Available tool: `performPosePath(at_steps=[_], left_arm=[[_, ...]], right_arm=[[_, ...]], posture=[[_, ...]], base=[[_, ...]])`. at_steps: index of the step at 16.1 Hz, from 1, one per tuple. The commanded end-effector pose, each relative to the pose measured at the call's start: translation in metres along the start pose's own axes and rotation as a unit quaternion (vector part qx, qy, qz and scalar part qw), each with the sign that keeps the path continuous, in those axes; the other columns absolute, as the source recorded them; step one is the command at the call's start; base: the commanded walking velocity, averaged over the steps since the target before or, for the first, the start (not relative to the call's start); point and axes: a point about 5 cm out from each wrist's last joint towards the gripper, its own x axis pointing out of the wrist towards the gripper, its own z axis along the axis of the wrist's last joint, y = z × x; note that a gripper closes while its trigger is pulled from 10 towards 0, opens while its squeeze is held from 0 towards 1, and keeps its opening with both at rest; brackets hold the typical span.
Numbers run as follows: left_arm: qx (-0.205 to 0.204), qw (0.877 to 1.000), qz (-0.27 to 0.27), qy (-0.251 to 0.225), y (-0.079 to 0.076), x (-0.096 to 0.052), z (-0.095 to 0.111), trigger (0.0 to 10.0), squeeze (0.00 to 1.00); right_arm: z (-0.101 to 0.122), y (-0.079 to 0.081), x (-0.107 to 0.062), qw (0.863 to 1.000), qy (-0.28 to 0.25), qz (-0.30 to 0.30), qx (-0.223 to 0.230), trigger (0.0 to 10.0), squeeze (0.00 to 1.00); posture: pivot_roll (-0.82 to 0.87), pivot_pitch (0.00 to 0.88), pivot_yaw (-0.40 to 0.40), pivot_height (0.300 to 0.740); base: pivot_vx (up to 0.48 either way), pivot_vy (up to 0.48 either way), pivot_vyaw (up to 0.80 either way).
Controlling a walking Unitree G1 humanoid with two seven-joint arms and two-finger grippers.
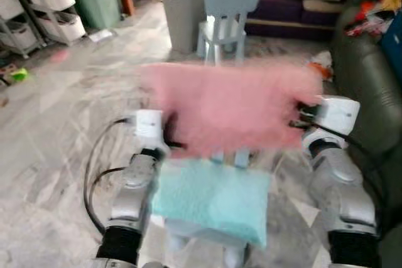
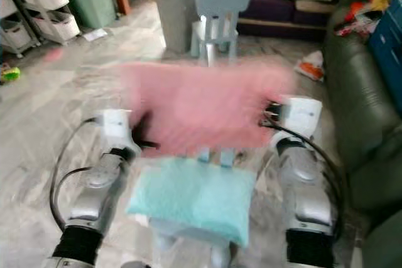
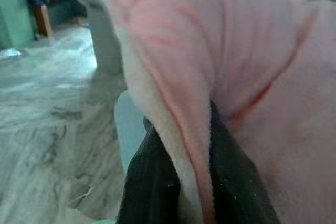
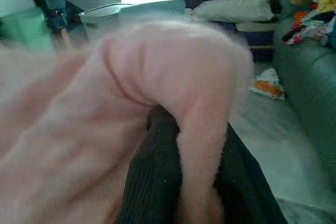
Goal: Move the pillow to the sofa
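Two tools, left tool (image 3: pixel 191 182) and right tool (image 4: pixel 197 182), clamped on pillow (image 1: pixel 229 108).

A teal cushion (image 1: pixel 213 199) lies on a pale chair (image 1: pixel 188 235).

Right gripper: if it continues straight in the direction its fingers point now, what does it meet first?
The right gripper is already shut on a fold of the pink pillow, so it meets that first. Beyond the pillow probably the grey bin, though depth is unclear.

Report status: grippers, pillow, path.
Left gripper and right gripper both clamped on pink pillow, held up between them. Teal pillow on small chair below. Another light-blue chair ahead; sofa right.
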Motion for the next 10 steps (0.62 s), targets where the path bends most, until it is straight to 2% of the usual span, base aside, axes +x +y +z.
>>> performPosePath(at_steps=[1, 4, 8, 10], left_arm=[[0.003, 0.999, 0.047, 0.004, 0.0329, -0.0095, 0.0004, 10.0, 0.0], [-0.024, 0.999, 0.021, 0.009, 0.0277, -0.0092, 0.0019, 10.0, 0.0], [-0.038, 0.999, 0.012, 0.016, 0.0274, -0.0119, 0.0012, 10.0, 0.0], [-0.05, 0.998, 0.027, 0.022, 0.0295, -0.0124, 0.0003, 10.0, 0.0]], right_arm=[[0.0149, 0.0244, 0.0049, 0.999, -0.029, 0.042, 0.007, 10.0, 0.0], [0.0161, 0.0247, 0.0047, 0.999, -0.029, 0.043, 0.005, 10.0, 0.0], [0.0144, 0.0243, 0.0031, 0.999, -0.021, 0.046, 0.005, 10.0, 0.0], [0.0128, 0.0239, 0.0026, 0.999, -0.014, 0.048, 0.007, 10.0, 0.0]], posture=[[-0.14, 0.0, 0.034, 0.74], [-0.14, 0.0, 0.031, 0.74], [-0.14, 0.0, 0.026, 0.74], [-0.13, 0.0, 0.023, 0.74]], base=[[0.0, 0.0, 0.0], [0.0, 0.0, 0.0], [0.0, 0.0, 0.0], [0.0, 0.0, 0.0]])
